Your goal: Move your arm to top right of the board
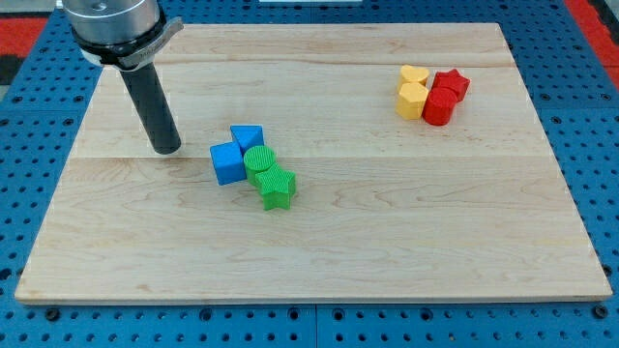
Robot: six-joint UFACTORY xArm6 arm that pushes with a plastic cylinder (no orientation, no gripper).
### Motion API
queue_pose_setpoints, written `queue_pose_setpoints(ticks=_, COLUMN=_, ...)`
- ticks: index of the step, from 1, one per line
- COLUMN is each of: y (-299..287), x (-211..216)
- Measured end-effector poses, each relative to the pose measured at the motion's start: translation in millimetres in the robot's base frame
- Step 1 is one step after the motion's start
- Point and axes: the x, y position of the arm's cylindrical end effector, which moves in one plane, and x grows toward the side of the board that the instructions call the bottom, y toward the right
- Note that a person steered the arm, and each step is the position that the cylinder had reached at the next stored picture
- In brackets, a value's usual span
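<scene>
My tip [167,148] rests on the wooden board [387,232] at the view's left, a short way left of the blue blocks. A blue cube [228,162] and a blue wedge-like block [248,137] sit together near the middle-left. A green cylinder [259,160] and a green star [278,187] touch them on the right and below. At the view's upper right stands a tight cluster: a yellow heart [414,74], a yellow hexagon-like block [412,99], a red star [451,83] and a red cylinder [438,107].
The board lies on a blue pegboard table [590,116] with holes. The arm's metal collar [114,24] hangs over the board's top left corner.
</scene>
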Motion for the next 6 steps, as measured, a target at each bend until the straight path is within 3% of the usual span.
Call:
queue_pose_setpoints(ticks=2, y=12, x=-49)
queue_pose_setpoints(ticks=3, y=55, x=-71)
queue_pose_setpoints(ticks=4, y=88, x=-83)
queue_pose_setpoints(ticks=6, y=91, x=-95)
